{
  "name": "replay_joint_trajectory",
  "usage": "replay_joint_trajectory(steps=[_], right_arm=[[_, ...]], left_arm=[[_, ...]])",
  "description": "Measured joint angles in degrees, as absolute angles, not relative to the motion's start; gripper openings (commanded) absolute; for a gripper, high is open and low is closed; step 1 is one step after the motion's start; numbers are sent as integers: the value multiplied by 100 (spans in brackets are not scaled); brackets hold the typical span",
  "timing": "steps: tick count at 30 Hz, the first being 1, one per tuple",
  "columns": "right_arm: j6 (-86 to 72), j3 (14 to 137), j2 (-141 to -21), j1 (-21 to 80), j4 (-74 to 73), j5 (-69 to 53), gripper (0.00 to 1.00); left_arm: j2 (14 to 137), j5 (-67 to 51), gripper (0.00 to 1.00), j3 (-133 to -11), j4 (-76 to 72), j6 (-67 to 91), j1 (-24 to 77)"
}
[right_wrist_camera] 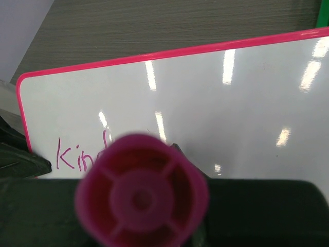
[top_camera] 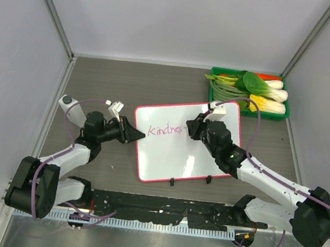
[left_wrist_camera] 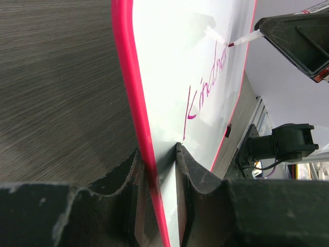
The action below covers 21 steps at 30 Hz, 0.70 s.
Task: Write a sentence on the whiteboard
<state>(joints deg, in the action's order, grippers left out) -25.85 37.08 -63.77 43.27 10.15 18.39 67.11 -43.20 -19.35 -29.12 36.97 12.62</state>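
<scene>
The whiteboard (top_camera: 197,154), white with a pink-red frame, is held at a tilt over the table between the arms. My left gripper (top_camera: 139,135) is shut on its left edge; in the left wrist view the jaws (left_wrist_camera: 158,152) pinch the frame. The sentence (top_camera: 167,130) reads "Kindnes" in pink cursive (left_wrist_camera: 205,85). My right gripper (top_camera: 196,127) is shut on the marker, whose tip (left_wrist_camera: 241,40) touches the board at the end of the word. In the right wrist view the marker's pink end cap (right_wrist_camera: 141,198) hides most of the writing (right_wrist_camera: 77,157) and the fingers.
A green tray (top_camera: 233,108) of vegetables stands at the back right, just beyond the board's far corner. Two black clips (top_camera: 171,181) sit on the board's near edge. Grey walls enclose the table on three sides.
</scene>
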Motion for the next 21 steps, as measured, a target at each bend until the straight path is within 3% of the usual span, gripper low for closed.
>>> replay_joint_trajectory(steps=[21], right_arm=[[-2558,3555,-6173,4327,829,1804,1]], left_arm=[[6711,-4318,0,-1935,-2915,3697,1262]])
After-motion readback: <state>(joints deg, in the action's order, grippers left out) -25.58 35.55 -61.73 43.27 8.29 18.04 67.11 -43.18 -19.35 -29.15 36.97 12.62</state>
